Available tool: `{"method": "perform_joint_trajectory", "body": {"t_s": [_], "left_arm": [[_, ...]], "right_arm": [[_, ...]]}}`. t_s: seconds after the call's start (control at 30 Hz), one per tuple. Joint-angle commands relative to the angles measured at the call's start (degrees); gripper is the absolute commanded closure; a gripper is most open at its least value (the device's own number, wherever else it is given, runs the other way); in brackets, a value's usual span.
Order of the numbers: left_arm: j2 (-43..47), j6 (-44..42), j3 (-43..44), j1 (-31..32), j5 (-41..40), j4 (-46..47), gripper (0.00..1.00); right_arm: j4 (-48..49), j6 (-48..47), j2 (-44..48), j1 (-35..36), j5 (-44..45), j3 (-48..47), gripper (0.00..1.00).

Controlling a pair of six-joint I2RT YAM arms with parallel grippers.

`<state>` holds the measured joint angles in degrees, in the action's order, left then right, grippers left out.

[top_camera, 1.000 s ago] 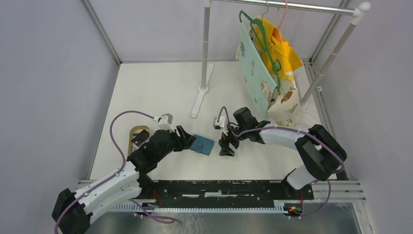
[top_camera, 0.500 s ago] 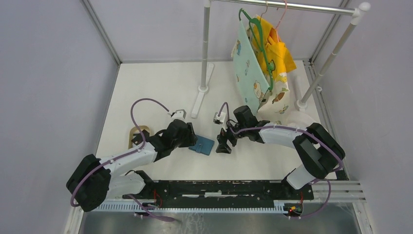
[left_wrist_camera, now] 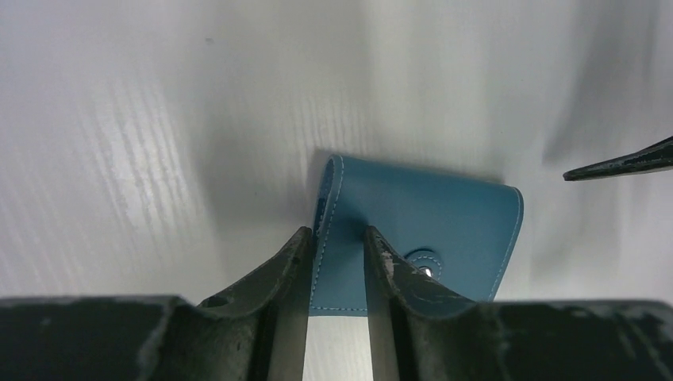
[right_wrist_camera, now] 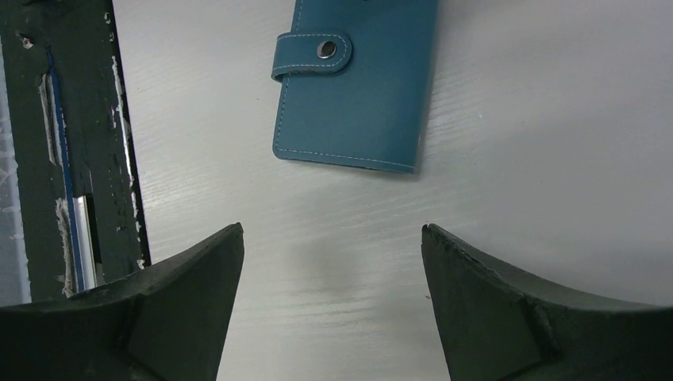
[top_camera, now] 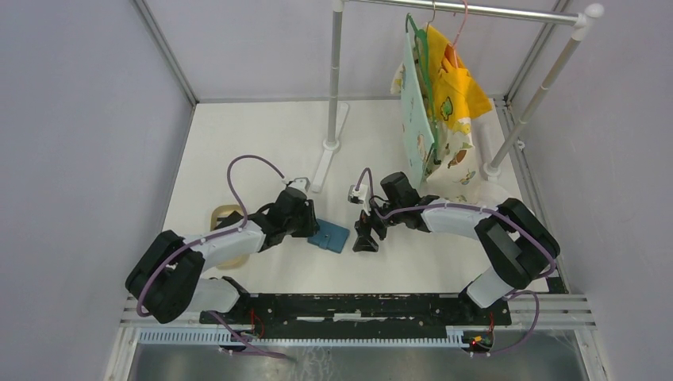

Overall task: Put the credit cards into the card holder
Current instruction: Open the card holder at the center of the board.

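Left gripper [left_wrist_camera: 337, 235] has swung in and narrowed onto the card holder [left_wrist_camera: 428, 214] cover edge, mid-table (gripping it looks next); right gripper [right_wrist_camera: 331, 230] hovers wide, empty.

Robot lab cell, grey panel walls [top_camera: 87, 119], white table [top_camera: 254, 143], clothes rail [top_camera: 476, 11]

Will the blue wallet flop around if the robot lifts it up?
Probably a bit bendy: the card holder looks like soft stitched leather with a folded edge. It lies flat, so it likely won't roll. Its snap strap may keep it closed.
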<state>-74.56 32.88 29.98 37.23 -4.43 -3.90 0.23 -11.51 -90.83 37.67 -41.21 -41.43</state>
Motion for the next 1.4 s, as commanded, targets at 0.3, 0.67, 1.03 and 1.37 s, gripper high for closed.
{"method": "perform_joint_trajectory", "body": {"t_s": [0.3,0.67,1.03,1.37], "left_arm": [[-4.1,-8.8,1.4,-0.2,14.7,11.8,0.98],[-9.1,-16.9,5.1,0.7,21.3,14.3,0.98],[-9.7,-18.2,4.7,2.0,18.8,17.8,0.98],[-6.4,-14.6,1.6,2.8,13.4,24.4,0.98]], "right_arm": [[-6.1,-8.9,0.8,-1.5,-1.8,-4.0,0.11],[-8.2,-7.0,-3.1,-4.9,2.0,-4.8,0.11],[-8.8,-3.5,-7.5,-5.0,-3.4,-5.0,0.24],[-8.1,-1.3,-8.5,-5.0,-4.6,-4.5,0.33]]}}
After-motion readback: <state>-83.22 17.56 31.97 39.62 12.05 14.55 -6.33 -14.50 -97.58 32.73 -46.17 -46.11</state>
